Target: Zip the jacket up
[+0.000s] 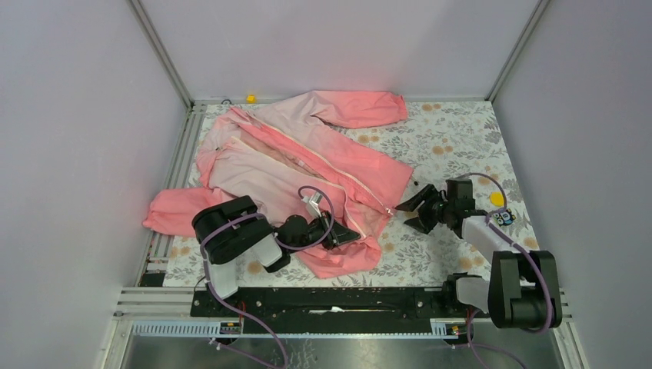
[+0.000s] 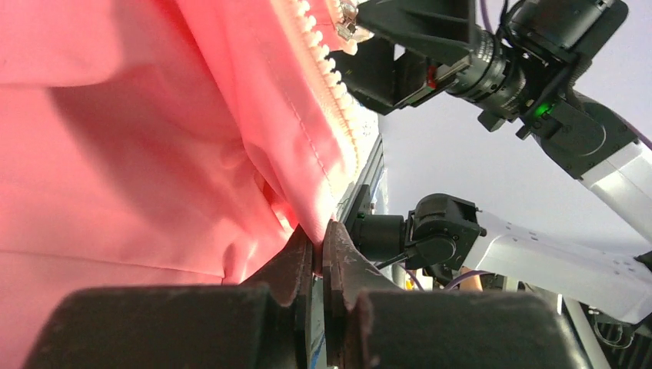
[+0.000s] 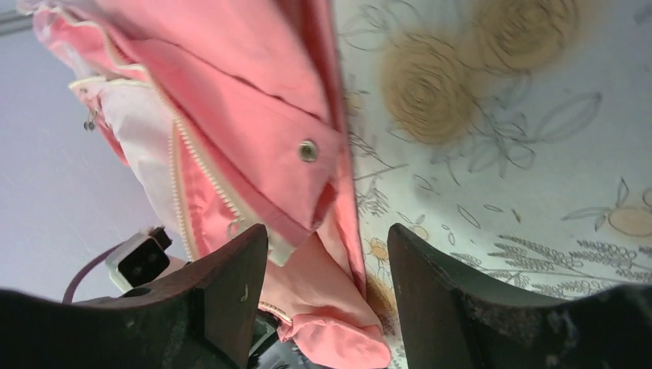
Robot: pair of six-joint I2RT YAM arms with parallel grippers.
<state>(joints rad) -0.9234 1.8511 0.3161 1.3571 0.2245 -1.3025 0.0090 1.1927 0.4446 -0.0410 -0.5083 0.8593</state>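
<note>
Jacket (image 1: 307,154) sprawls over the table's (image 1: 461,138) left half, hem toward mid-table. Left gripper (image 2: 317,257) is clamped on a thin fold by the zipper (image 2: 327,73); right gripper (image 3: 327,238) has jaws apart at the hem corner, holding nothing. Risk: the fold slips the pinch under tension, or the right jaws catch loose cloth. No readable writing or brand.
</note>
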